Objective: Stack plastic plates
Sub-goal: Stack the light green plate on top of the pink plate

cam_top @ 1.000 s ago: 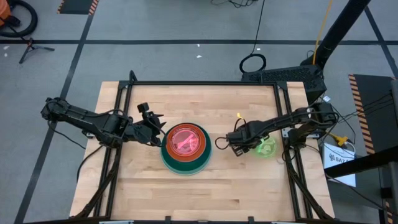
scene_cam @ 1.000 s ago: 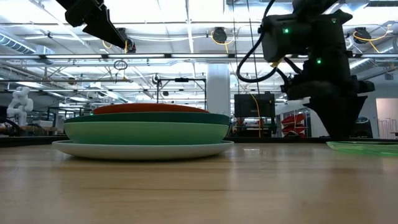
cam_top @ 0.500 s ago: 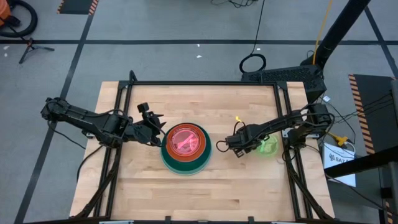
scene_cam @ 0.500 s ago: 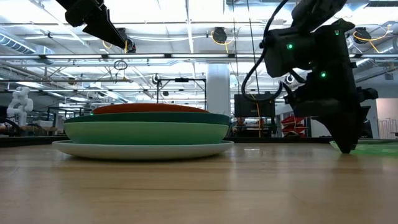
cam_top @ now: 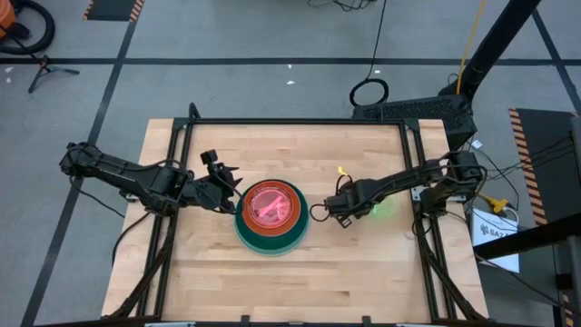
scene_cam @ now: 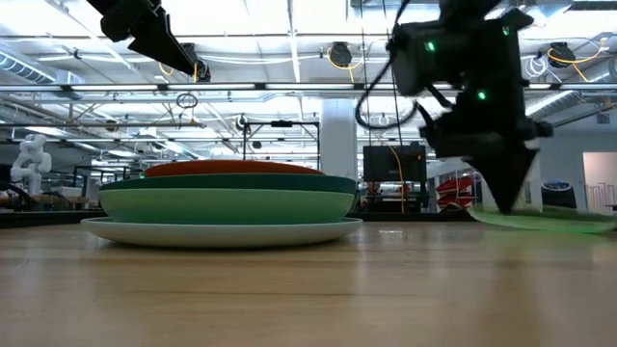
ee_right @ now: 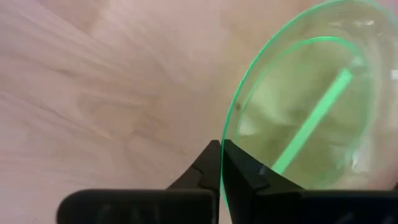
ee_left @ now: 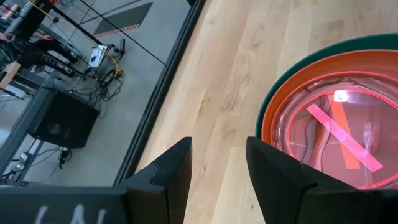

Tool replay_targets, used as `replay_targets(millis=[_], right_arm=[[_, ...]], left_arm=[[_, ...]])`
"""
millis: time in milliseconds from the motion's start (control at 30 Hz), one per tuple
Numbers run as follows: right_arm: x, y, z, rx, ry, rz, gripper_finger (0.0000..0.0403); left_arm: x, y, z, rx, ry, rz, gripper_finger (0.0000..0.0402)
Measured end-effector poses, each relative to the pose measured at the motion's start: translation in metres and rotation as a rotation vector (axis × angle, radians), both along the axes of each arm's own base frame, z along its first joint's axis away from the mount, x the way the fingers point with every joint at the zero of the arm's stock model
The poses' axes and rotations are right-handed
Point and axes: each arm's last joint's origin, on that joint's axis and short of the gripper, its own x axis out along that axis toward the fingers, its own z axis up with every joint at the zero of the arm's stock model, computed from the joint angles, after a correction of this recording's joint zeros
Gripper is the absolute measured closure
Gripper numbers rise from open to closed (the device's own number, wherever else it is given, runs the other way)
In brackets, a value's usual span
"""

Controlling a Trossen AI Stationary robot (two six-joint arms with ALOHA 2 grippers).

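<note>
The stack of plastic plates [cam_top: 270, 214] rests at the table's middle, with a pale plate at the bottom [scene_cam: 224, 231], green ones above it, then orange-red. A translucent pink plate [ee_left: 336, 134] lies on top. My left gripper [cam_top: 231, 187] hovers open just left of the stack and above it [ee_left: 217, 168]. To the right of the stack, my right gripper [cam_top: 338, 211] is shut on a translucent lime plate [cam_top: 374, 211], which also shows in the low view [scene_cam: 549, 220]. My right gripper pinches the lime plate's rim [ee_right: 225, 138] between its two fingers, on the side nearest the stack. The fingers slant down toward the table's right. The gripped side [scene_cam: 487, 216] is raised off the wood; whether the far side rests on the table I cannot tell.
Black frame rails [cam_top: 178, 154] run along the table's left and right edges. Bare wood [cam_top: 313, 263] lies between the stack and the lime plate and along the near side.
My right gripper has shut on the lime plate's rim and moved toward the stack. The plate has slid left with it, and its gripped side has come up off the table.
</note>
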Motion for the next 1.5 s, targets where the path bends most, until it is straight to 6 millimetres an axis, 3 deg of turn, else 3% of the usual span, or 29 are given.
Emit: replay_targets(millis=[400,600,833,933,1233,1500], right_arm=[[0.051,0.017,0.072,-0.209,-0.235,0.383,0.0402],[0.081,0.044,0.094,-0.258,-0.498,0.753,0.0402],[0.103,0.071,0.094,-0.265,-0.684,1.068,0.0402],[0.108,0.077,0.084,-0.272,-0.654,1.143,0.0402],[0.116,0.079,0.062,-0.280,-0.575,1.231,0.0402],[0.118,0.079,0.060,-0.295,-0.568,1.252,0.0371]], left_arm=[[0.000,0.000,0.000,0.002,0.002,-0.002,0.0243],[0.000,0.000,0.000,0.003,0.002,-0.003,0.0243],[0.000,0.000,0.000,0.003,0.001,-0.003,0.0243],[0.000,0.000,0.000,0.003,0.000,-0.003,0.0243],[0.000,0.000,0.000,0.002,-0.003,-0.004,0.0243],[0.000,0.000,0.000,0.002,-0.002,-0.004,0.0243]])
